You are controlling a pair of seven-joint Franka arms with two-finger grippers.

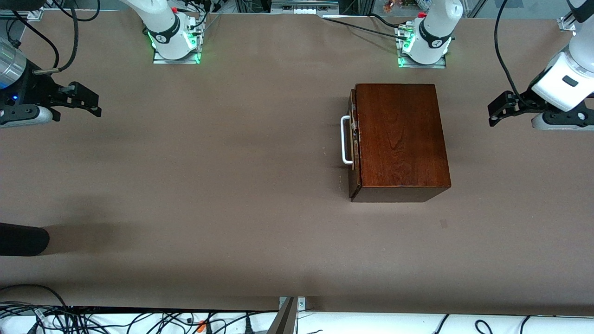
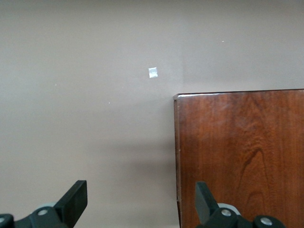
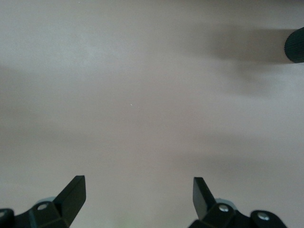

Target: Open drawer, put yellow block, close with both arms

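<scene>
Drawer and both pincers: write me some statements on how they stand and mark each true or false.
1. The drawer is shut in the wooden box. True.
2. The left pincer grips the white handle. False: it hangs open at the left arm's end of the table, apart from the box.
3. The right pincer is open and holds nothing. True.
4. The yellow block lies on top of the box. False: no yellow block shows in any view.
</scene>
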